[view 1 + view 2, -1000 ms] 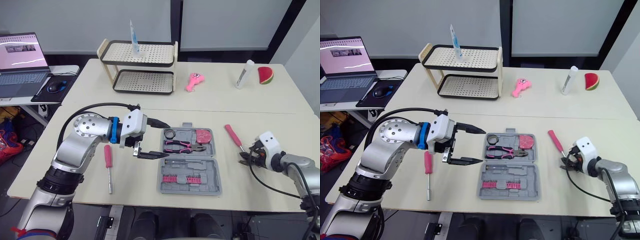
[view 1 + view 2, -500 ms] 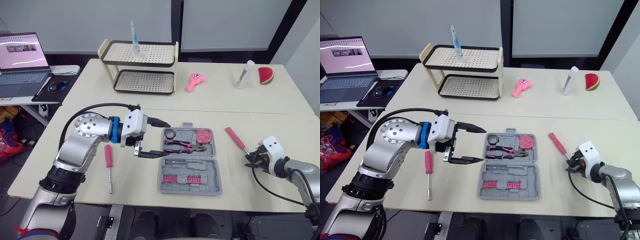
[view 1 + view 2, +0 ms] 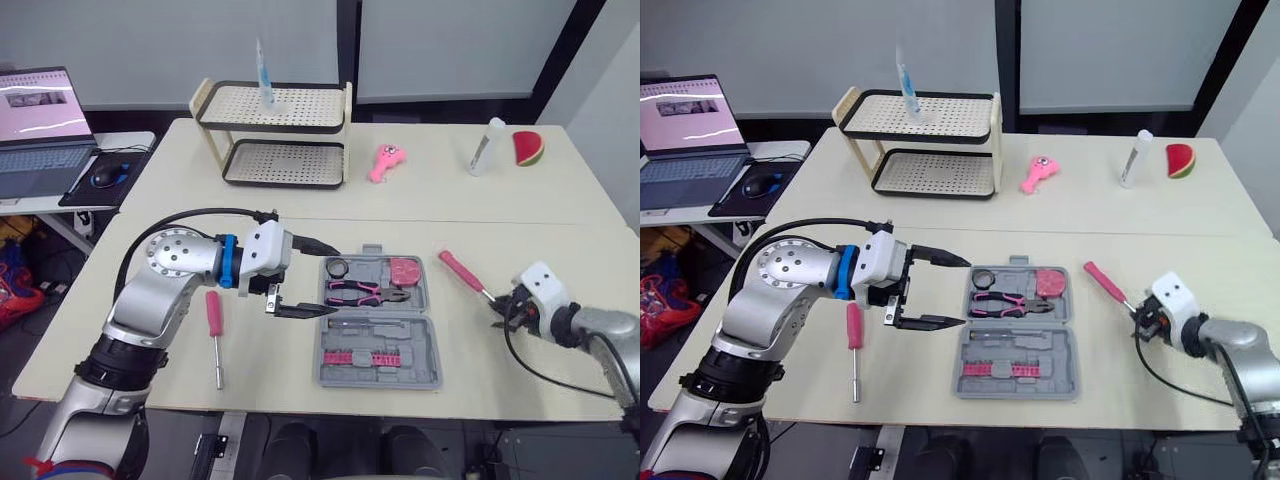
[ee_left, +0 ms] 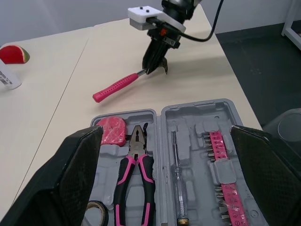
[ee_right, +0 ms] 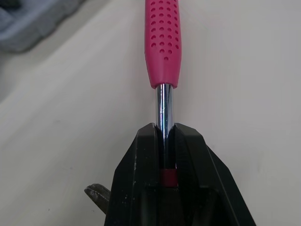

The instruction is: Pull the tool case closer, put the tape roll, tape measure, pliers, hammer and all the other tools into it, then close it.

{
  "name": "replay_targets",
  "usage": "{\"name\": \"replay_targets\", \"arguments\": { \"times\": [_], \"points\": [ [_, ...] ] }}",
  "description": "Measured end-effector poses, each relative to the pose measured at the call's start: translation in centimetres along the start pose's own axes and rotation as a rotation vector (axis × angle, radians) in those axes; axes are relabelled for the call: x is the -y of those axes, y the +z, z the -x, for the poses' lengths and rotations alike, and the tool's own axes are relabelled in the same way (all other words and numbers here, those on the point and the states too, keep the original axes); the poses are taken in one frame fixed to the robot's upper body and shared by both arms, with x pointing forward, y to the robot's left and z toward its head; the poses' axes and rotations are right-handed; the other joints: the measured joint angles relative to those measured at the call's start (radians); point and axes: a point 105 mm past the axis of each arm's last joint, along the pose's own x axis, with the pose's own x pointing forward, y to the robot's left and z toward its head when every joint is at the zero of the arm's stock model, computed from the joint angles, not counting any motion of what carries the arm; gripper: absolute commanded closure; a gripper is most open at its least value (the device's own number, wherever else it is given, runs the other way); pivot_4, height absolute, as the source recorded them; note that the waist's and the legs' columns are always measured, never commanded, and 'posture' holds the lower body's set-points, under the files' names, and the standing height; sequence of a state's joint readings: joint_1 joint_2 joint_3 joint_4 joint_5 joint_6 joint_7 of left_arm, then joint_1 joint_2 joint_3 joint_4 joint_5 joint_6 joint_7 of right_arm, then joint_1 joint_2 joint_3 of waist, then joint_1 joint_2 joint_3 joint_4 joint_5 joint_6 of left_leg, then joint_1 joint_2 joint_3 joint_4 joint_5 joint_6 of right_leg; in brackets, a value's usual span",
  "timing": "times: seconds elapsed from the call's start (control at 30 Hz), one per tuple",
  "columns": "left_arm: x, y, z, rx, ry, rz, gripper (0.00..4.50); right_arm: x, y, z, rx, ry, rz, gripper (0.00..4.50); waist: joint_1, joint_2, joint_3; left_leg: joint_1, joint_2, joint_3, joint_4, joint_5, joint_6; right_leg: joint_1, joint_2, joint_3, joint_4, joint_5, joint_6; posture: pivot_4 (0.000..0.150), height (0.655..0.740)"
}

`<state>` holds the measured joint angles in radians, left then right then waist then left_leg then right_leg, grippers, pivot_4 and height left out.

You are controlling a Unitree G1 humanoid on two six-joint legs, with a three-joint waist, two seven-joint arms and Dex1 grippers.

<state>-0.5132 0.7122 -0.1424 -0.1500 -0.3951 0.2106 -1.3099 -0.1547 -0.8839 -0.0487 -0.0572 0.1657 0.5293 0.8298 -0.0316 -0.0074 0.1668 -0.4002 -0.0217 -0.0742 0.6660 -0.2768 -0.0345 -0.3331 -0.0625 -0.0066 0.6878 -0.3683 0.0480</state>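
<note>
The grey tool case (image 3: 380, 352) lies open at the table's front middle. Inside are the tape roll (image 3: 340, 267), the pink tape measure (image 3: 405, 270), the pliers (image 3: 365, 291) and a strip of pink bits (image 4: 223, 172). My left gripper (image 3: 335, 281) hovers open over the case's left edge, holding nothing. A pink screwdriver (image 3: 215, 320) rests on the table to the left of it. Right of the case, my right gripper (image 5: 164, 129) is shut on the steel shaft of the pink-handled hammer (image 3: 455, 270), whose handle points toward the case.
A two-tier rack (image 3: 285, 130) stands at the back left, with a pink toy (image 3: 385, 162), a white bottle (image 3: 485, 147) and a watermelon slice (image 3: 528, 148) along the back. A laptop (image 3: 40, 125) sits on a side table to the left.
The hammer's handle has swung slightly toward the case in my right gripper. My left arm has stayed where it was.
</note>
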Motion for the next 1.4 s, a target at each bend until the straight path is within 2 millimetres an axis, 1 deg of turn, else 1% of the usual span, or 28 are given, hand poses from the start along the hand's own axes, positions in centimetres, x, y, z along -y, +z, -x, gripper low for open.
{"name": "replay_targets", "arguments": {
  "times": [0.03, 0.1, 0.13, 0.17, 0.27, 0.33, 0.43, 0.53, 0.6, 0.7, 1.0, 1.17, 1.3, 1.4],
  "points": [
    [0.1, -0.1, 0.4, -0.011, -0.001, 0.003, 0.00, -0.1, 1.3, 0.6, 0.003, 0.023, 0.074, 4.25, -0.001, 0.000, 0.000, 0.000, 0.001, 0.000, 0.000, 0.000, 0.000, 0.000, 0.001, 0.000, 0.000, 0.000, 0.000, 0.150, 0.7400],
    [0.5, -0.8, 1.3, -0.041, 0.000, 0.021, 0.00, -1.0, 3.3, 1.4, 0.003, 0.087, 0.196, 4.25, -0.001, 0.000, 0.000, 0.000, 0.002, -0.002, -0.001, 0.000, 0.000, 0.000, 0.002, -0.001, -0.001, 0.000, 0.000, 0.150, 0.7400],
    [0.8, -1.1, 1.8, -0.058, -0.002, 0.033, 0.00, -1.8, 3.9, 1.6, 0.003, 0.125, 0.229, 4.25, -0.001, 0.000, 0.000, 0.000, 0.002, -0.002, -0.001, 0.000, 0.000, 0.000, 0.002, -0.001, -0.001, 0.000, 0.000, 0.150, 0.7400],
    [1.2, -1.6, 2.3, -0.079, -0.008, 0.047, 0.00, -3.0, 4.6, 1.6, 0.005, 0.183, 0.258, 4.25, -0.001, 0.000, 0.000, 0.000, 0.002, -0.002, -0.001, 0.000, 0.000, 0.000, 0.002, -0.001, -0.001, 0.000, 0.000, 0.150, 0.7400],
    [2.2, -2.4, 3.4, -0.121, -0.031, 0.050, 0.00, -6.4, 5.6, 1.5, -0.009, 0.318, 0.303, 4.25, 0.003, 0.000, 0.000, -0.001, 0.000, -0.002, -0.001, 0.000, 0.000, 0.000, 0.000, -0.001, -0.002, 0.000, 0.000, 0.150, 0.7400],
    [3.0, -3.0, 4.1, -0.147, -0.045, 0.053, 0.00, -8.3, 6.1, 1.3, -0.033, 0.385, 0.344, 4.25, 0.004, 0.000, 0.000, -0.001, -0.001, -0.002, 0.000, 0.000, 0.000, 0.001, -0.001, -0.001, -0.002, 0.000, 0.000, 0.150, 0.7400],
    [4.0, -3.3, 4.4, -0.151, -0.044, 0.075, 0.00, -10.4, 7.4, 0.9, -0.035, 0.428, 0.422, 4.25, 0.005, 0.000, 0.000, -0.001, -0.001, -0.003, 0.000, 0.000, 0.000, 0.000, -0.001, -0.001, -0.003, 0.000, 0.000, 0.150, 0.7400],
    [5.3, -3.1, 4.3, -0.160, -0.071, 0.079, 0.00, -12.0, 8.0, 0.3, -0.052, 0.454, 0.461, 4.25, 0.005, 0.000, 0.000, -0.001, -0.001, -0.005, -0.001, 0.000, 0.000, 0.000, -0.001, -0.001, -0.004, 0.000, 0.000, 0.150, 0.7400],
    [5.8, -3.2, 4.4, -0.177, -0.083, 0.087, 0.00, -12.5, 8.0, 0.0, -0.074, 0.452, 0.474, 4.25, 0.005, 0.000, 0.000, -0.001, -0.001, -0.004, -0.001, 0.000, 0.000, 0.000, -0.001, -0.001, -0.004, 0.000, 0.000, 0.150, 0.7400],
    [6.1, -2.9, 4.7, -0.194, -0.084, 0.082, 0.00, -12.9, 8.0, -0.4, -0.104, 0.446, 0.502, 4.25, 0.005, 0.000, 0.000, -0.001, -0.001, -0.004, -0.001, 0.000, 0.000, 0.000, -0.001, -0.002, -0.004, 0.000, 0.000, 0.150, 0.7400],
    [5.5, -2.4, 5.3, -0.218, -0.087, 0.078, 0.00, -14.9, 8.2, -1.6, -0.114, 0.489, 0.568, 4.25, 0.002, 0.000, 0.000, -0.001, -0.001, -0.004, -0.001, 0.000, 0.000, -0.001, 0.000, -0.002, -0.003, 0.000, 0.000, 0.150, 0.7400],
    [5.5, -3.0, 6.0, -0.231, -0.100, 0.105, 0.00, -14.8, 8.2, -1.8, -0.123, 0.471, 0.591, 4.25, 0.002, 0.000, 0.000, -0.001, -0.001, -0.004, -0.001, 0.000, 0.000, -0.001, 0.000, -0.002, -0.002, 0.000, 0.000, 0.150, 0.7400],
    [5.6, -3.0, 6.0, -0.230, -0.104, 0.103, 0.00, -15.0, 7.8, -2.0, -0.139, 0.475, 0.609, 4.25, 0.002, 0.000, 0.000, -0.001, -0.001, -0.004, -0.001, 0.000, 0.000, -0.002, 0.000, -0.001, -0.001, 0.000, 0.000, 0.150, 0.7400],
    [6.1, -3.2, 6.0, -0.230, -0.122, 0.103, 0.00, -14.9, 7.8, -2.3, -0.134, 0.465, 0.618, 4.25, 0.000, 0.000, 0.000, -0.001, -0.001, -0.004, -0.001, 0.000, 0.000, -0.003, -0.001, -0.001, 0.000, 0.000, 0.000, 0.150, 0.7400]
  ]
}}
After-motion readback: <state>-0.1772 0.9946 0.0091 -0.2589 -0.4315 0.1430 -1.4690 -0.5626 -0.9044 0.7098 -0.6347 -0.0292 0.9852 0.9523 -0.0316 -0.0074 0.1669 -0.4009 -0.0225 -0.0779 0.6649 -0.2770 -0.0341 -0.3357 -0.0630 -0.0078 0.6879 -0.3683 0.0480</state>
